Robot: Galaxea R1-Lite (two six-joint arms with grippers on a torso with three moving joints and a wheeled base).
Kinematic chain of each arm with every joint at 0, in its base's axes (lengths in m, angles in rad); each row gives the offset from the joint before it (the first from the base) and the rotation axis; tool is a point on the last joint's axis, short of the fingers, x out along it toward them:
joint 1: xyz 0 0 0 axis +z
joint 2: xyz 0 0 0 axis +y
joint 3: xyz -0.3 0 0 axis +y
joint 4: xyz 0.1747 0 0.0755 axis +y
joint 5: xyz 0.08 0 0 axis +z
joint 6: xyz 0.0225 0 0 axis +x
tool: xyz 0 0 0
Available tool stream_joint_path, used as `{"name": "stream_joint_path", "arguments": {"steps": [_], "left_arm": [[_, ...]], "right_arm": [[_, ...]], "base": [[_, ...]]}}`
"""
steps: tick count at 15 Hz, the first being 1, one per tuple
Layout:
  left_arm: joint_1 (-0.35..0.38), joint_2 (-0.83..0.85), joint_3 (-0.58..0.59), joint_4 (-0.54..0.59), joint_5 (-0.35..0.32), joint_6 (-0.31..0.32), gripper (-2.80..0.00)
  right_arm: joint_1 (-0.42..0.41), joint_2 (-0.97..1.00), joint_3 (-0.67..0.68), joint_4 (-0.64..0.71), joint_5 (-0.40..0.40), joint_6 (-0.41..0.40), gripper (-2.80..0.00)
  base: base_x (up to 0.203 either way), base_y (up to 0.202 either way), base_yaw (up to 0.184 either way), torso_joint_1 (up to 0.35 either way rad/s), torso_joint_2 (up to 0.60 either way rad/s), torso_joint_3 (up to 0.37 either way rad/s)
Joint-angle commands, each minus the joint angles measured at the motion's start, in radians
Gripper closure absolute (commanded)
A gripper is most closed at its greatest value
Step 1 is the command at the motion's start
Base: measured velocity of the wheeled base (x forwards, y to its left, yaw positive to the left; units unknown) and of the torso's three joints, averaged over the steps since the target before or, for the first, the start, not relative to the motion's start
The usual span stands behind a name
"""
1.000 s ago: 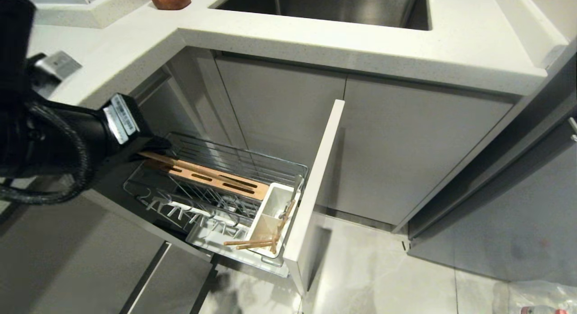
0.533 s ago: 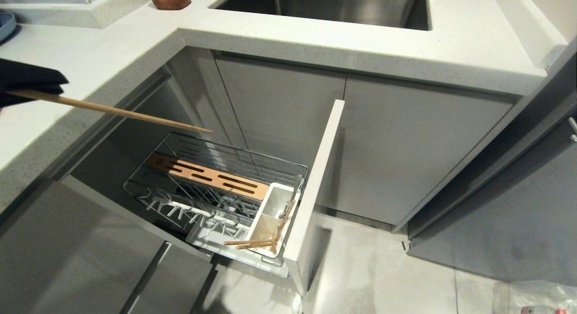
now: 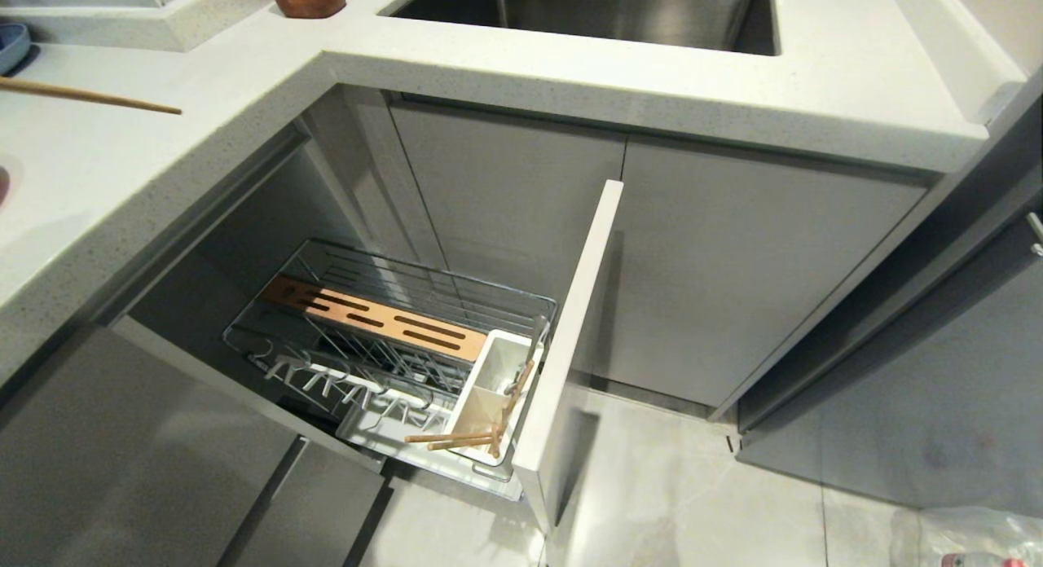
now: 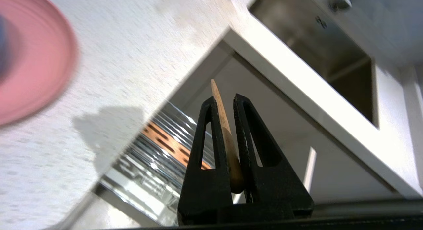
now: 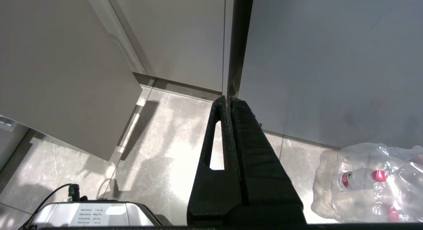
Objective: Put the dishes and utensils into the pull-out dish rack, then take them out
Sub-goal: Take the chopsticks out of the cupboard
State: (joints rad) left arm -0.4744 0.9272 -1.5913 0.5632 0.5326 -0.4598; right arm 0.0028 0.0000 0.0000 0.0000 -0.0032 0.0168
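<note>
Since the earlier frames, the chopstick (image 3: pixel 90 96) is being carried up and away from the pull-out dish rack (image 3: pixel 391 347): it was lying low over the rack's copper-brown strip (image 3: pixel 375 317), and it is now being shown above the white surface (image 3: pixel 163 168), at the far left of the head view, with the arm itself gone from that view.

The chopstick is being gripped by the left gripper (image 4: pixel 228 104), which is clenched on it. In the left wrist view the thick butt end is being pinched low between the two black fingers (image 4: pixel 206 137), and the thin tip is being shown projecting past the fingertips.

The chopstick is being seen as a thin, light-brown wooden stick, tapering toward its tip. Its long axis is being held close to level over the surface, with the tip pointing back toward the rack side and the butt running off the head view's left edge.

More wooden sticks (image 3: pixel 456 441) are being seen in the rack's white caddy (image 3: pixel 489 388). A pink plate (image 4: pixel 29 58) is being shown on the surface beyond the held chopstick.

The right gripper (image 5: pixel 230 102) is being held parked above the floor (image 5: pixel 158 150), its fingers pressed together on nothing, near a pack of bottles (image 5: pixel 366 180).
</note>
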Motion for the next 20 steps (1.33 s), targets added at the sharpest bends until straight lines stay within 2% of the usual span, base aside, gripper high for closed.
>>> {"name": "stream_joint_path", "arguments": {"steps": [1, 4, 11, 13, 15, 17, 20], "left_arm": [[0.038, -0.016, -0.017, 0.001, 0.011, 0.006, 0.0], [0.156, -0.004, -0.044, -0.042, 0.019, 0.043, 0.0], [0.536, 0.126, -0.054, -0.204, 0.029, 0.067, 0.0], [0.638, 0.173, -0.009, -0.326, 0.032, 0.076, 0.0], [0.732, 0.209, 0.07, -0.508, 0.033, 0.12, 0.0], [0.763, 0.226, 0.17, -0.678, 0.034, 0.197, 0.0], [0.771, 0.23, 0.342, -0.9, 0.034, 0.31, 0.0]], "right_arm": [[0.0, 0.002, 0.0, 0.0, 0.0, 0.0, 0.0], [0.0, 0.002, 0.0, 0.0, 0.0, 0.0, 0.0], [0.0, 0.002, 0.0, 0.0, 0.0, 0.0, 0.0], [0.0, 0.002, 0.0, 0.0, 0.0, 0.0, 0.0], [0.0, 0.002, 0.0, 0.0, 0.0, 0.0, 0.0], [0.0, 0.002, 0.0, 0.0, 0.0, 0.0, 0.0], [0.0, 0.002, 0.0, 0.0, 0.0, 0.0, 0.0]], "base": [[0.0, 0.0, 0.0, 0.0, 0.0, 0.0], [0.0, 0.0, 0.0, 0.0, 0.0, 0.0], [0.0, 0.0, 0.0, 0.0, 0.0, 0.0], [0.0, 0.0, 0.0, 0.0, 0.0, 0.0], [0.0, 0.0, 0.0, 0.0, 0.0, 0.0], [0.0, 0.0, 0.0, 0.0, 0.0, 0.0], [0.0, 0.0, 0.0, 0.0, 0.0, 0.0]]}}
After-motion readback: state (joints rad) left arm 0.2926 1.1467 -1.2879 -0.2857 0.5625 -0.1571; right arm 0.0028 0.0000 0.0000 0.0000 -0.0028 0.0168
